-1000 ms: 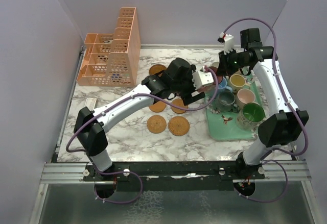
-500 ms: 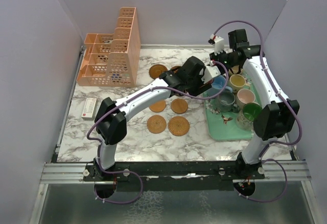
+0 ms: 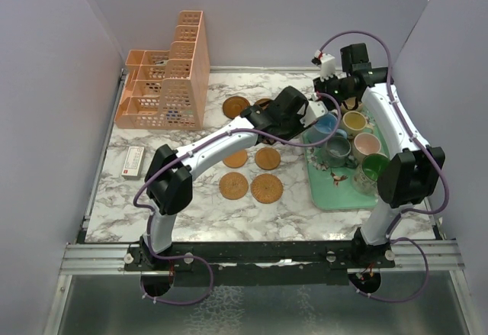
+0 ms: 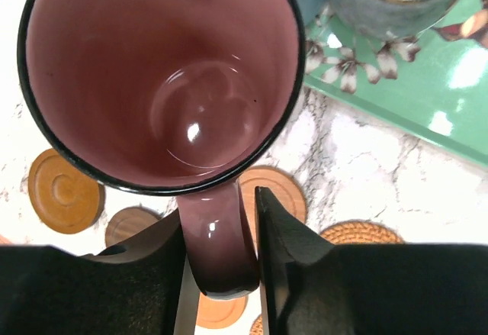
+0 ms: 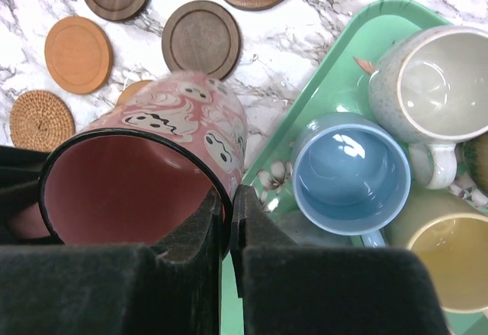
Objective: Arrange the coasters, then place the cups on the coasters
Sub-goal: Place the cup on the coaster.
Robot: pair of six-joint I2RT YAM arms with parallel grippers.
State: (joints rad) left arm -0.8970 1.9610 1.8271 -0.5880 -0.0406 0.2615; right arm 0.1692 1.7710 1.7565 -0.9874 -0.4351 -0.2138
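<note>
A pink-insided cup with a ghost pattern hangs tilted above the table's far middle. My right gripper is shut on its rim. My left gripper is shut on the same cup's handle, one finger against each side. Beneath lie several round coasters, wooden and woven, loosely grouped; some show in the right wrist view and the left wrist view. More cups stand on the mint-green tray: blue, cream, grey and green.
A peach lattice organiser stands at the back left. A small white flat item lies near the left edge. Grey walls close in the table on three sides.
My left arm reached right to the cup in the right gripper, and its jaws closed round the handle. The right arm moved a little left and down early on, then held still.
</note>
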